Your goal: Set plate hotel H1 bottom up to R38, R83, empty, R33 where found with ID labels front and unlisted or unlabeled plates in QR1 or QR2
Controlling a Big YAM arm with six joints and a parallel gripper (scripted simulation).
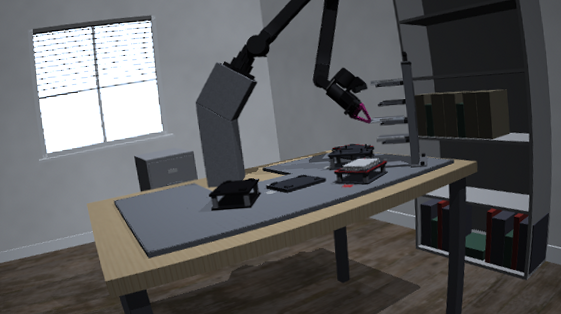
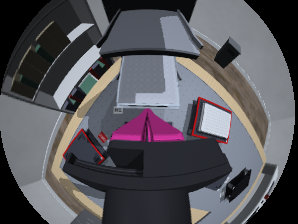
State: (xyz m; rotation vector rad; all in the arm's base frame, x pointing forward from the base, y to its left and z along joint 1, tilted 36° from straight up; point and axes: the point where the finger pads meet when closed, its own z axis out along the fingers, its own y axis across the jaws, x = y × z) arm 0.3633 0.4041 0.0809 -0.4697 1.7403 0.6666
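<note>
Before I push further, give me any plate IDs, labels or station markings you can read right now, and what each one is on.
No text reads in either view.
Plate hotel: the shelf fronts are too small for any ID.
White plate on the red-trimmed nest: no label shows.
Grey cabinet: only a blurred mark.

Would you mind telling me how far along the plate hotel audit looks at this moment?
Done: one white well plate sits in the red-edged nest. In hand: the magenta-fingered gripper, shut and empty, points at a shelf of the grey plate hotel, perhaps to push a plate. Left: the hotel's slots are unreadable here, so the rest cannot be confirmed.
</note>
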